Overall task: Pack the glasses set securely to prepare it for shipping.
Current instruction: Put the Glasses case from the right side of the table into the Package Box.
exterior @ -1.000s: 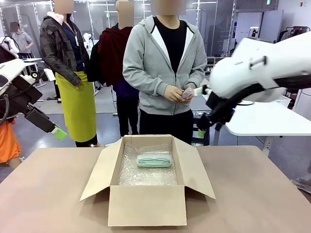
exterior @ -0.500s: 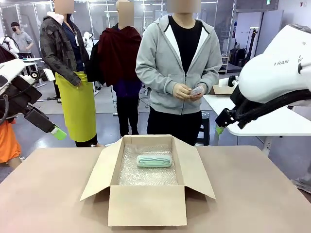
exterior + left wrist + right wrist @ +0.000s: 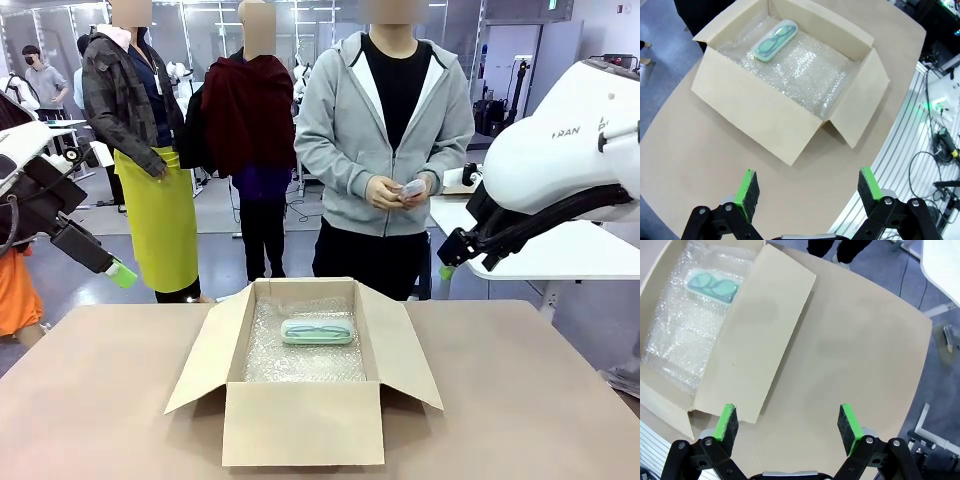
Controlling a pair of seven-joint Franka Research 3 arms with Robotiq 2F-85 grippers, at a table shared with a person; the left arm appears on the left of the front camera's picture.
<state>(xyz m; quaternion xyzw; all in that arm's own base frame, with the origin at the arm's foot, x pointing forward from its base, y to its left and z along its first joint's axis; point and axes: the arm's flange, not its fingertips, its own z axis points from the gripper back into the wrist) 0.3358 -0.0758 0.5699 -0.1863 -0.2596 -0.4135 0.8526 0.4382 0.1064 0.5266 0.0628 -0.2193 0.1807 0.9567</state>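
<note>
Spanning the whole foreground, the tan table [image 3: 90, 400] carries one open cardboard box [image 3: 303, 425] near its middle, with the flaps folded outward. Both white arms hang above the table's sides, well clear of the box: the left arm [image 3: 35, 185] at the left edge, the right arm [image 3: 560, 150] high on the right. A person in a grey hoodie [image 3: 385, 120] stands at the far side, behind the box. Bubble wrap [image 3: 300, 365] lines the floor of the box. The left gripper [image 3: 808, 182] looks down on the box from off to its left, its green pads [image 3: 747, 187] wide apart with nothing between them. The right gripper [image 3: 788, 421] hangs over bare table just beside the box's right flap [image 3: 755, 340], its jaws likewise spread and empty. The person's hands [image 3: 385, 192] meet at waist height and hold a small pale case [image 3: 412, 187], too small to tell its colour or contents. The mint-green case [image 3: 317, 331] lies flat on the bubble wrap toward the far end of the box, set crosswise, with glasses showing through its lid, and neither gripper touches it.
</note>
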